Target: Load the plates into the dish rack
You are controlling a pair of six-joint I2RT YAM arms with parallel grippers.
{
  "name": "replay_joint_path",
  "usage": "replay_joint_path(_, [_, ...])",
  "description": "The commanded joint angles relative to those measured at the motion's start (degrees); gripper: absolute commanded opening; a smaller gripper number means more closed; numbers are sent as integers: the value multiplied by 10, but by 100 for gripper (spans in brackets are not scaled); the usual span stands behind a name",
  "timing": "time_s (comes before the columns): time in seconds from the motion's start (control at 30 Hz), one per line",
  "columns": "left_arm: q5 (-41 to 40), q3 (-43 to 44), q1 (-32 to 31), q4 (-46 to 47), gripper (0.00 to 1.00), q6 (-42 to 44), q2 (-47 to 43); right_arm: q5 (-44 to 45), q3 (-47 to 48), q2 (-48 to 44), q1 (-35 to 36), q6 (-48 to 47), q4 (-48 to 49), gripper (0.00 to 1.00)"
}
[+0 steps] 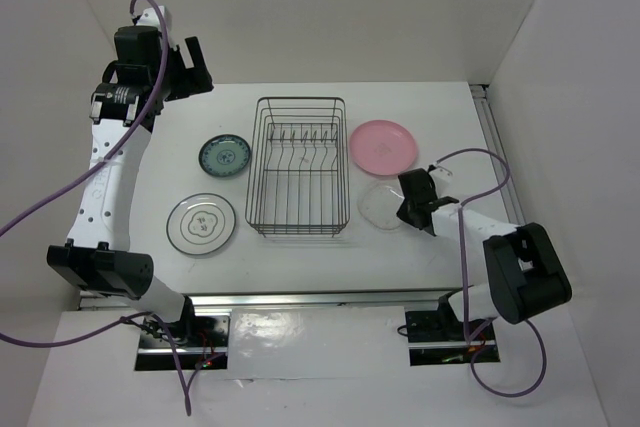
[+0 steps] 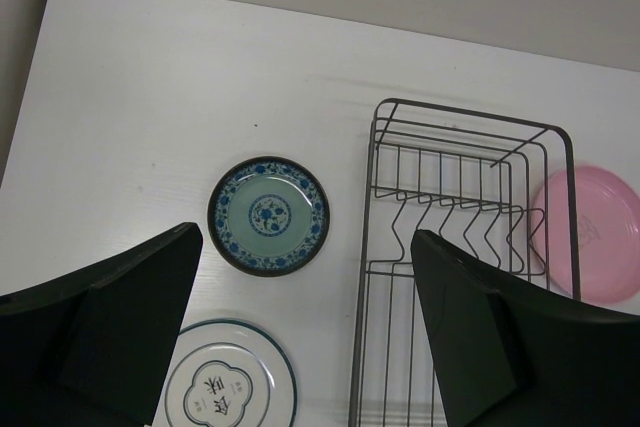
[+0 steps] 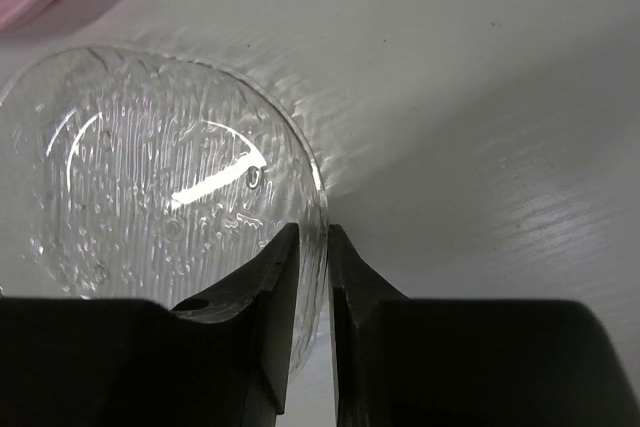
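The plates all lie flat on the white counter (image 1: pixel 290 257), outside the dish rack (image 1: pixel 300 167) that stands between them. Nearest on the right, the right end effector (image 3: pixel 313 247) grasps the small wavy-edged glass plate (image 1: pixel 382 205), its near rim pinched between the two fingers. Level with it on the left lies the ringed white plate (image 1: pixel 201 224). Farther back sit the teal patterned plate (image 1: pixel 224 155) on the left and the pink plate (image 1: pixel 383 145) on the right. The left end effector (image 1: pixel 200 69) hangs released above the far left corner.

1. The white left arm (image 1: pixel 105 177) is stretched upward; its black two-finger left gripper (image 1: pixel 195 65) has its jaws spread wide.
2. The right arm (image 1: pixel 470 222) is bent low; the black right gripper (image 3: pixel 312 252) has its jaws nearly together, with the small clear glass plate (image 3: pixel 150 177) rim between them. Contact is unclear.
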Motion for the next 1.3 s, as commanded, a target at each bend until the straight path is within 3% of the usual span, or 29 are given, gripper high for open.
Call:
replay_joint_path(0.0, [-8,-3,-2,23,100,2,-24,26,14,6,7,3,-30,21])
replay_joint_path(0.1, [-3,-3,-2,23,100,2,-19,38,14,6,7,3,-36,10])
replay_joint_path(0.13, [-3,-3,-2,23,100,2,-19,38,14,11,7,3,-42,0])
replay_joint_path(0.6, [24,16,10,1,100,-28,80,163,72,-82,18,55,-183,0])
replay_joint_path(1.27, [30,11,10,1,100,-33,75,365,211,-74,103,102,-346,0])
